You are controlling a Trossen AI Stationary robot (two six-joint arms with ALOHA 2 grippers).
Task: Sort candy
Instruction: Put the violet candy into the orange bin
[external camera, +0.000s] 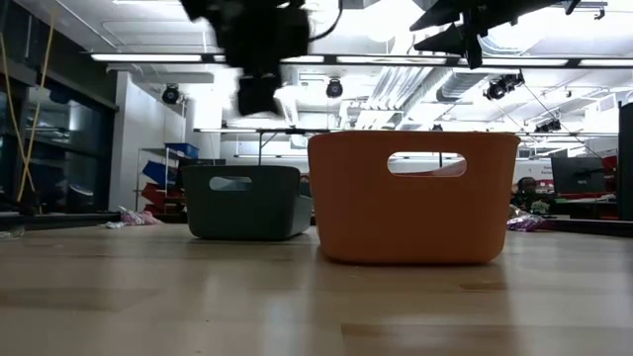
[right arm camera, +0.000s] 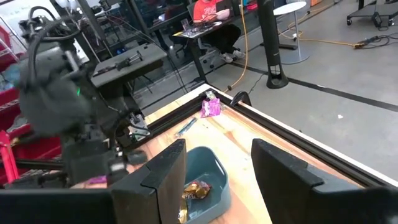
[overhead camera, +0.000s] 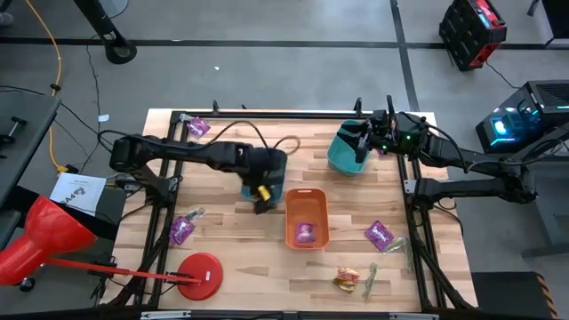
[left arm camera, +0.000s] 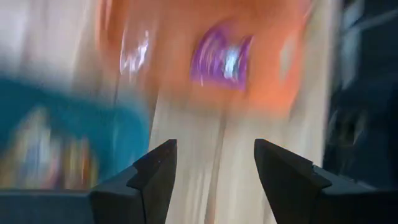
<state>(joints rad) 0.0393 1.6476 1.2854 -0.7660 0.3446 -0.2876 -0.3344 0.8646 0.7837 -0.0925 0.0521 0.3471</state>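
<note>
Near edge: gold-wrapped candy [overhead camera: 346, 282] and a green stick [overhead camera: 371, 277], lower right of the high view.
Orange bin [overhead camera: 307, 197]: centre, holding one purple packet [overhead camera: 305, 233].
Left gripper [overhead camera: 263, 201]: beside the orange bin's left rim, fingers apart, empty.
Teal bin [overhead camera: 340, 158]: upper right.
Right gripper [overhead camera: 363, 142]: over the teal bin, fingers apart, empty.

orange bin [overhead camera: 307, 218], teal bin [overhead camera: 345, 153], red desk lamp
</note>
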